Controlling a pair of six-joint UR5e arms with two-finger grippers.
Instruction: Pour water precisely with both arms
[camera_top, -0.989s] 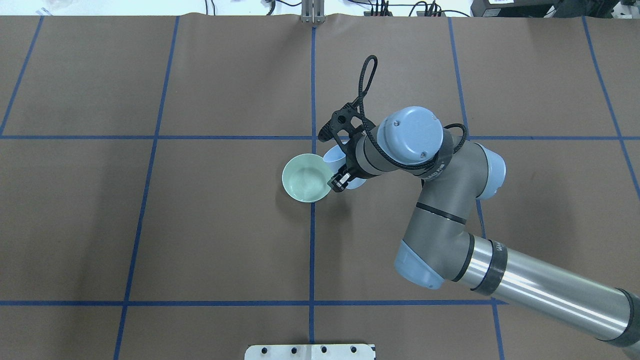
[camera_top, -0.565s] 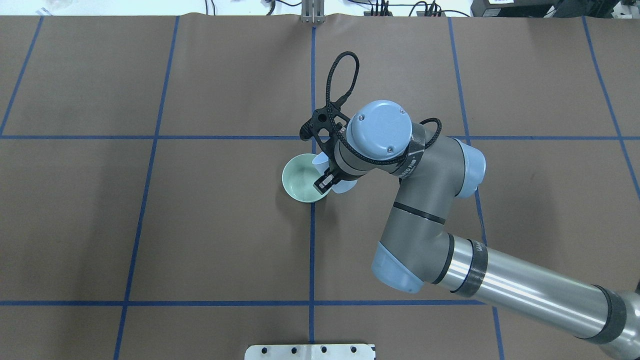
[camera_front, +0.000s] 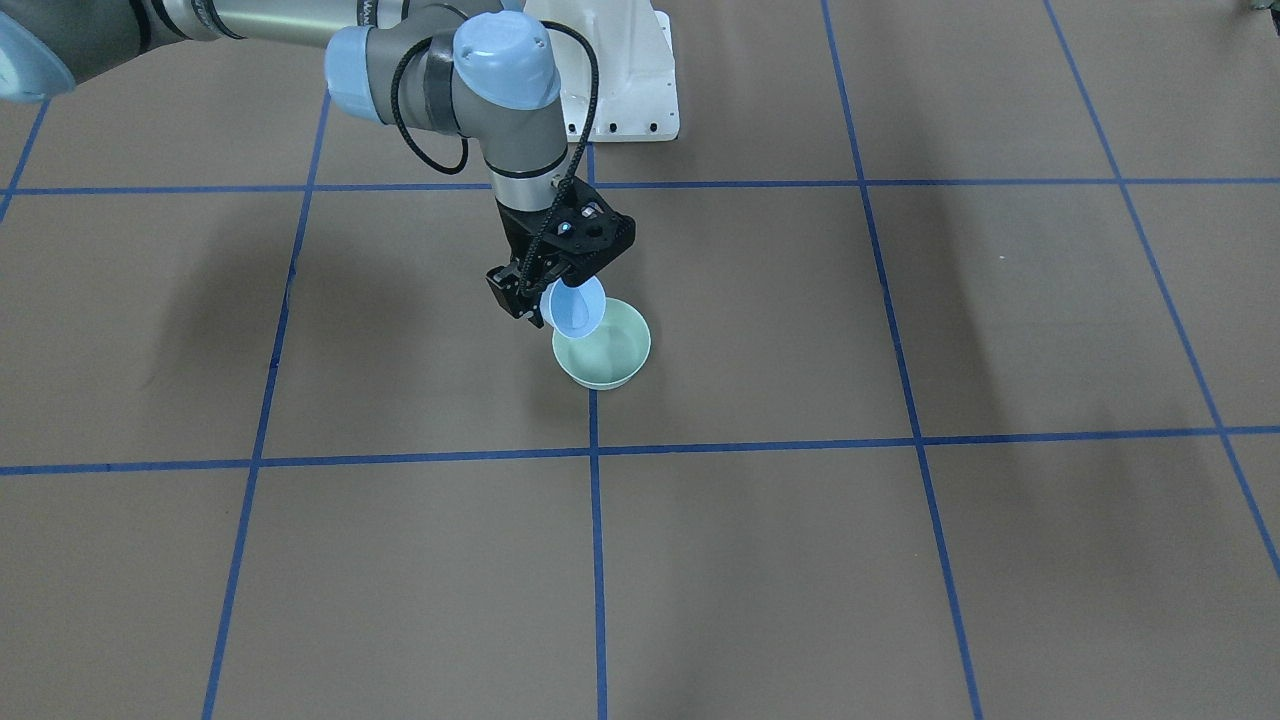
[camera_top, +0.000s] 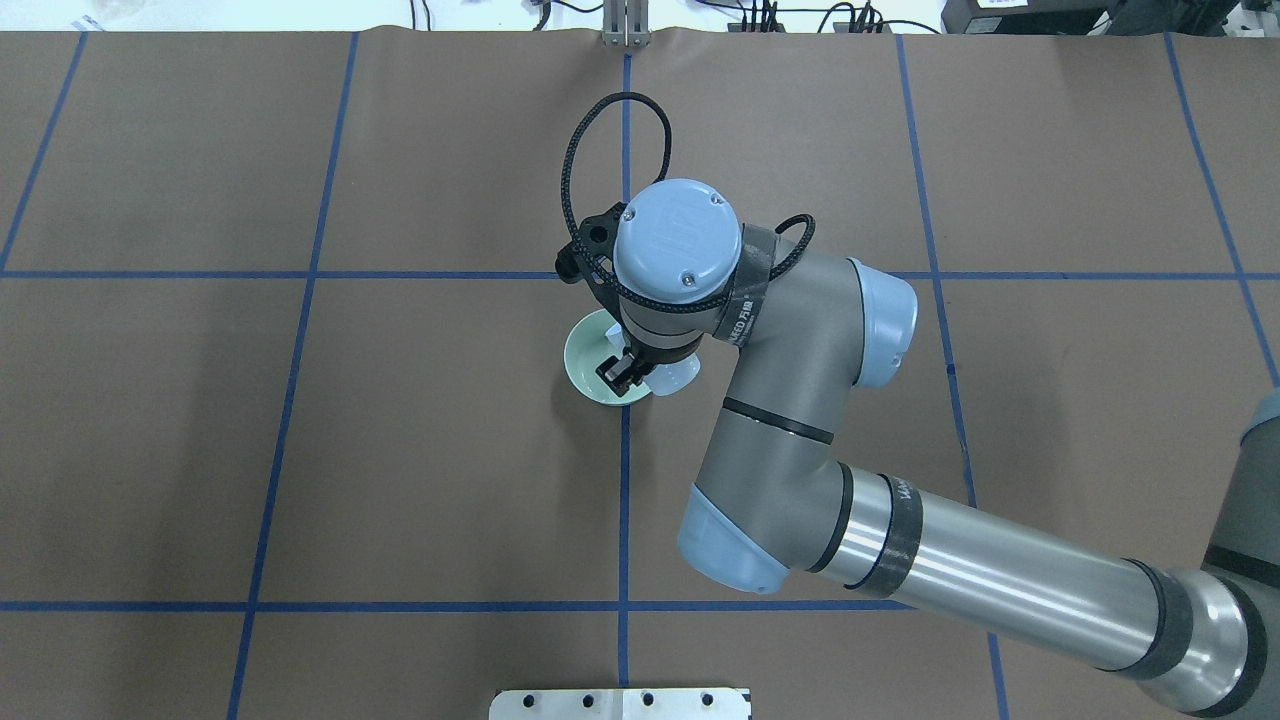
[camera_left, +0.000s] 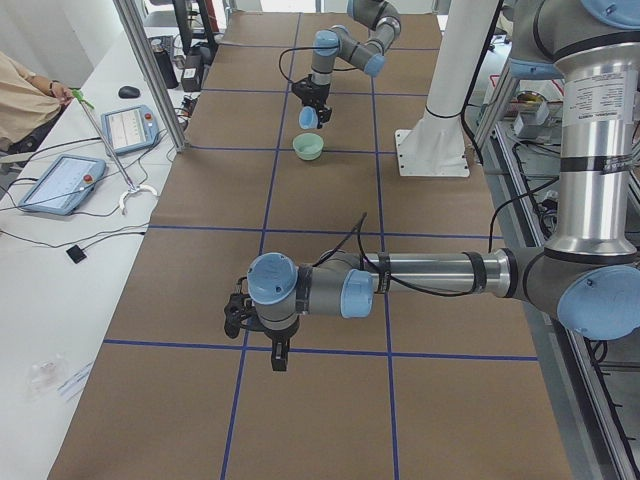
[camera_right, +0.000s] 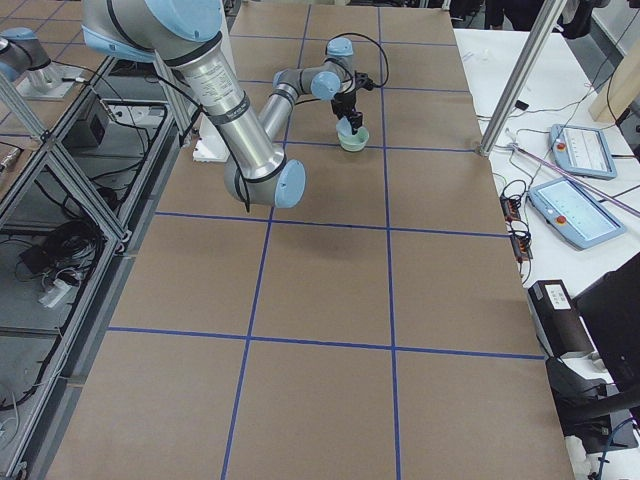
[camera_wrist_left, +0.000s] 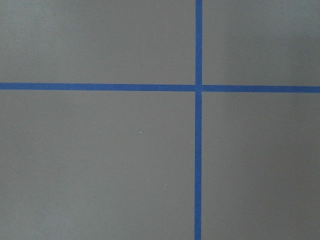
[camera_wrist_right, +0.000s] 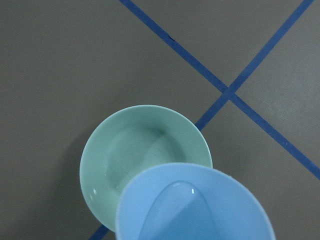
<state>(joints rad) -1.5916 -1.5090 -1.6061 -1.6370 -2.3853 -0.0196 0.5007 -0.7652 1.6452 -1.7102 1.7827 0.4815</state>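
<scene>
- Picking up the right arm: on my overhead feed it comes in from 4 o'clock and bends over the middle of the brown paper-covered table.
- The right end effector is clenched on the light blue plastic cup, a black finger on either side of its wall.
- The cup is tipped well over. On the front feed I'm looking straight into its open mouth, which hangs over the bowl.
- Underneath sits the round pale green bowl, upright on the table.
- On the overhead feed, most of the bowl is under the wrist. The cup's base pokes out at the bowl's 4 o'clock edge.
- On the right wrist feed, the cup fills the frame from 5 o'clock and its lip overlaps the bowl's rim on that side.
- The water shows as faint ripples and small white glints in the bowl's floor. There is a glint inside the cup too. I can't make out a stream between them.
- A blue tape line crosses another just at the bowl's 2 o'clock, and one strip runs under the bowl.
- The left arm is stretched high over the near end of the table, well apart from the bowl.
- On the left end effector, I can't tell whether it is released or clenched. Its wrist feed shows only table and tape.
</scene>
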